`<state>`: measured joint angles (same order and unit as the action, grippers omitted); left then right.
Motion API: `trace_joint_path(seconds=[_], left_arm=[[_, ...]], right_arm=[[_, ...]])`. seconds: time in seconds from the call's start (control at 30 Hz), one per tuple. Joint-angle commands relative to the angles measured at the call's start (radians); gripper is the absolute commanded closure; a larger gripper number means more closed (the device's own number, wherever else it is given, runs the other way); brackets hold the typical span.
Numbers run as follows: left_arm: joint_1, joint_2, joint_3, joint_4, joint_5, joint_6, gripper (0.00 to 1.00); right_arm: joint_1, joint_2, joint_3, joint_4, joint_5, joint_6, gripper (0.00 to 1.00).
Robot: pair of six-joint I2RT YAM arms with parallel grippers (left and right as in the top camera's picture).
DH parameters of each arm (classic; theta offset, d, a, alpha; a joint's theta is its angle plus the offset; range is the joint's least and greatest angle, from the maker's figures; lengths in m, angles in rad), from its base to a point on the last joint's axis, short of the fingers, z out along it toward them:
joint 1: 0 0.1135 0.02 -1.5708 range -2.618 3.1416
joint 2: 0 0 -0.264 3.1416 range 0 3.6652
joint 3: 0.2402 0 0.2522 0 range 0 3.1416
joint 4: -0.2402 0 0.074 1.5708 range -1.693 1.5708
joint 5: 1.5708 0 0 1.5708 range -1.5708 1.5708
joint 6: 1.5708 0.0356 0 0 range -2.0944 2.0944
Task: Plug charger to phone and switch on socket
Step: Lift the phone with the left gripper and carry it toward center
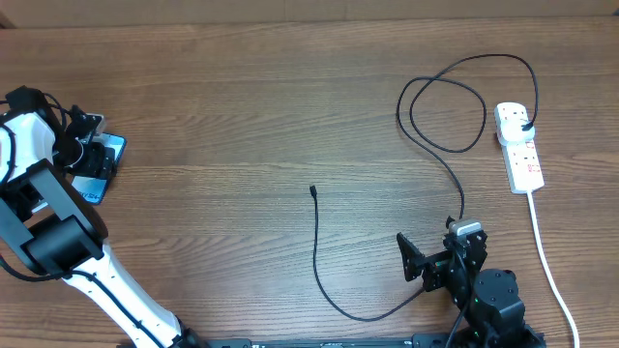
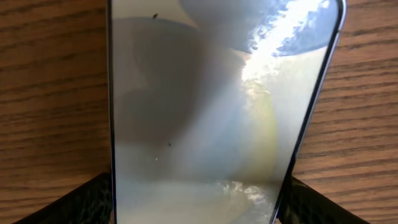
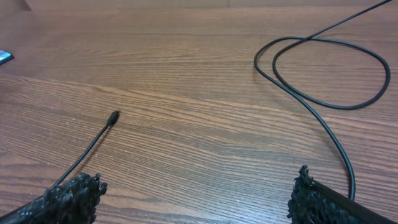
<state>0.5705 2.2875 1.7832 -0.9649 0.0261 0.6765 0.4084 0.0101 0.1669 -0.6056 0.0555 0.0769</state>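
The phone [image 1: 114,147] lies flat at the far left of the worktop [image 1: 242,106], mostly covered in the overhead view by the left arm, so only bits of its blue screen show. From the left wrist, its pale, glare-streaked screen fills most of the view, and the left pincer [image 2: 196,199] straddles it, with one dark finger [image 2: 81,202] right against each long edge. Whether the fingers actually press on the phone cannot be told. The charger [image 1: 319,271] is well apart from it. Its small connector tip lies free near the middle of the worktop. From there the thin black cable runs toward the robot, curves right past the right arm, climbs into a loose loop and ends at its black plug. The plug is seated in the end of the socket [image 1: 522,162] farthest from the robot. The socket is a white strip near the right edge, and its thick white cord [image 1: 549,271] trails back toward the robot. The right pincer [image 3: 196,193] is held well above the worktop near the front right with its fingers spread wide and nothing between them. It faces the connector tip, with the cable passing just beside each finger.
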Motion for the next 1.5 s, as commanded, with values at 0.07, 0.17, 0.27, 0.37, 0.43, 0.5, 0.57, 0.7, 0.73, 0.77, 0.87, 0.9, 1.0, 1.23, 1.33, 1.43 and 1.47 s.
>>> trace_joint_path(seconds=[0.07, 0.17, 0.27, 0.37, 0.43, 0.5, 0.57, 0.7, 0.73, 0.77, 0.87, 0.9, 1.0, 1.23, 1.33, 1.43, 1.47], left_arm=[[-0.002, 0.058, 0.003, 0.009, -0.034, -0.047, 0.24], [-0.002, 0.058, 0.003, 0.011, -0.034, -0.076, 0.27], [-0.002, 0.058, 0.003, 0.012, -0.033, -0.124, 0.28], [-0.006, 0.058, 0.003, 0.009, -0.025, -0.161, 0.28], [-0.016, 0.058, 0.003, 0.003, -0.026, -0.170, 0.31], [-0.036, 0.058, 0.003, 0.002, -0.026, -0.187, 0.32], [-0.057, 0.058, 0.003, 0.004, -0.026, -0.210, 0.30], [-0.110, 0.058, 0.003, 0.012, -0.025, -0.242, 0.30], [-0.129, 0.058, 0.003, 0.016, -0.025, -0.257, 0.30], [-0.151, 0.058, 0.004, 0.022, -0.025, -0.283, 0.30], [-0.207, 0.058, 0.004, 0.032, 0.007, -0.329, 0.31], [-0.223, 0.058, 0.004, 0.035, 0.022, -0.344, 0.31], [-0.277, 0.058, 0.004, 0.047, 0.050, -0.417, 0.31], [-0.446, 0.058, 0.005, 0.060, 0.079, -0.625, 0.33], [-0.521, 0.058, 0.005, 0.056, 0.079, -0.688, 0.34], [-0.615, 0.058, 0.006, 0.057, 0.079, -0.729, 0.34], [-0.644, 0.058, 0.006, 0.058, 0.079, -0.745, 0.34]], right_arm=[[0.005, -0.005, -0.013, -0.017, -0.006, -0.007, 0.00], [0.005, -0.005, -0.013, -0.017, -0.006, -0.006, 0.00], [0.005, -0.005, -0.013, -0.017, -0.005, -0.006, 0.00], [0.005, -0.005, -0.013, -0.017, -0.006, -0.006, 0.00], [0.005, -0.005, -0.013, -0.017, -0.005, -0.007, 0.00], [0.005, -0.005, -0.013, -0.017, -0.005, -0.006, 0.00], [0.005, -0.005, -0.013, -0.017, -0.005, -0.006, 0.00], [0.005, -0.005, -0.013, -0.017, -0.005, -0.006, 0.00], [0.005, -0.005, -0.013, -0.017, -0.005, -0.006, 0.00], [0.005, -0.005, -0.013, -0.017, -0.005, -0.006, 0.00], [0.005, -0.005, -0.013, -0.017, -0.005, -0.006, 0.00], [0.005, -0.005, -0.013, -0.017, -0.005, -0.006, 0.00], [0.005, -0.005, -0.013, -0.017, -0.005, -0.006, 0.00], [0.005, -0.005, -0.013, -0.017, -0.005, -0.007, 0.00], [0.005, -0.005, -0.013, -0.017, -0.005, -0.006, 0.00], [0.005, -0.005, -0.013, -0.017, -0.005, -0.006, 0.00], [0.005, -0.005, -0.013, -0.017, -0.005, -0.006, 0.00]])
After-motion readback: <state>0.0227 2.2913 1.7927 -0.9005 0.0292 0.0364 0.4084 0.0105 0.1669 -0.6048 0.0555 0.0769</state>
